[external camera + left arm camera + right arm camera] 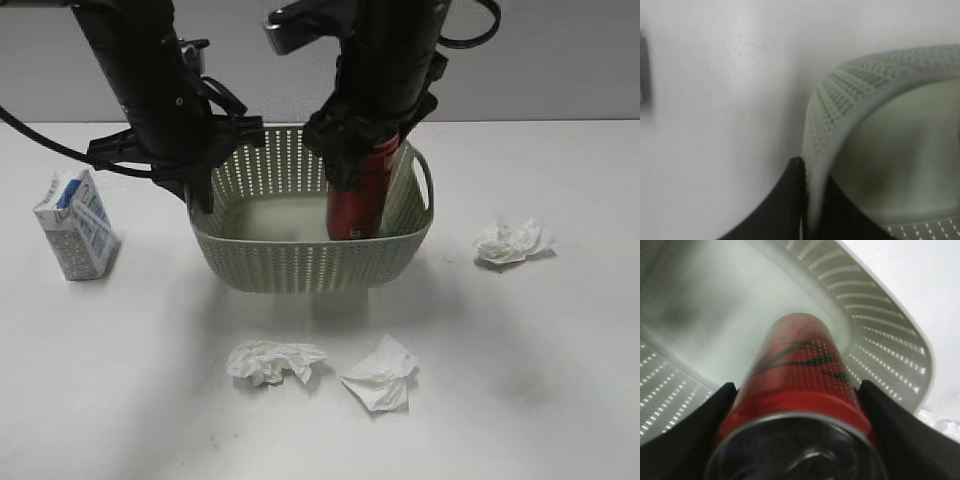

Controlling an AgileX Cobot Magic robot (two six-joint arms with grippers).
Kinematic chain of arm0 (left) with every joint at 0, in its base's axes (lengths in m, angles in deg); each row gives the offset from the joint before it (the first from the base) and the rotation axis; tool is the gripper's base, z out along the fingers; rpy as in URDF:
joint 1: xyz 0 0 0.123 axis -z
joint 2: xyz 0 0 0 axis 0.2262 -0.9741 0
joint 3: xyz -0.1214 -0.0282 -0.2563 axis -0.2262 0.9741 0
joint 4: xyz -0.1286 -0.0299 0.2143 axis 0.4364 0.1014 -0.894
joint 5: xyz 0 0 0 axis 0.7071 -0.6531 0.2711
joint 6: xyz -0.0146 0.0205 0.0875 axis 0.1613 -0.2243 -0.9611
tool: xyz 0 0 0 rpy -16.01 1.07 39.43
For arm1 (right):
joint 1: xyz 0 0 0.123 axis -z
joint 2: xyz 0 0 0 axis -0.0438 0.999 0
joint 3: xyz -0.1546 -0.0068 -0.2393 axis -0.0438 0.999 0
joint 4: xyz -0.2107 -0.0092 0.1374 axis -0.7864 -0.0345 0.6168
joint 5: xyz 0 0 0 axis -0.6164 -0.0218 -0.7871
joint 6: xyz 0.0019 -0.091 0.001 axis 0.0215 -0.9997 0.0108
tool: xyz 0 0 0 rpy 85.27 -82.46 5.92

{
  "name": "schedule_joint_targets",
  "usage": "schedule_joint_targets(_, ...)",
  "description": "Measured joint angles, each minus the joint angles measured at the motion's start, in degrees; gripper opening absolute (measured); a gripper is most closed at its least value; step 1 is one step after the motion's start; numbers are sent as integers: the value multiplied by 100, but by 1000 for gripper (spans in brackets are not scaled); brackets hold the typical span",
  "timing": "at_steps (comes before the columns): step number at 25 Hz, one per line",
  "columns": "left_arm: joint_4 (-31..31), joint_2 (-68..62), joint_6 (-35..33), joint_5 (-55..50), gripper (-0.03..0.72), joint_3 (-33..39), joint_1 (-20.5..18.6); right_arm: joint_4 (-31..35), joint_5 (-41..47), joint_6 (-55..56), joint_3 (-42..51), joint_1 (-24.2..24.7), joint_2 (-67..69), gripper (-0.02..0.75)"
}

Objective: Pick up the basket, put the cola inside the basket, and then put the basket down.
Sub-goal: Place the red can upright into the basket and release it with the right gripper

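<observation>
The pale green basket (300, 262) is at the middle of the table, its shadow below it. My left gripper (200, 185) is shut on the basket's left rim; in the left wrist view the two black fingers (812, 200) pinch the thin wall (835, 115). My right gripper (350, 175) is shut on the red cola can (358, 200), which is upright inside the basket at its right side. In the right wrist view the fingers (795, 405) flank the can (800, 365) over the basket floor (705, 305).
A white-and-blue carton (76, 222) stands at the left. Crumpled white tissues lie in front of the basket (275, 361), (382, 375) and at the right (512, 241). A grey wall runs behind the table.
</observation>
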Motion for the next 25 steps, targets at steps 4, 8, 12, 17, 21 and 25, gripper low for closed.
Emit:
schedule_joint_targets(4, -18, -4, -84, -44, 0, 0, 0, 71, 54, -185, -17, 0, 45, 536)
schedule_joint_targets(8, -18, -21, -108, -71, 0, 0, 0, 100, 95, -385, -17, 0, 45, 536)
schedule_joint_targets(12, -2, -33, -124, -117, 0, 0, 0, 153, 160, -546, -17, 0, 45, 536)
schedule_joint_targets(17, 30, -38, -126, -138, 0, 0, 0, 310, 171, -564, -17, 0, -21, 567)
schedule_joint_targets(21, -1, -64, -131, -242, 0, 0, 0, 310, 166, -571, -36, 0, -277, 623)
schedule_joint_targets(25, 80, -66, -131, -248, 0, 0, 0, 310, 166, -543, -48, 0, -563, 633)
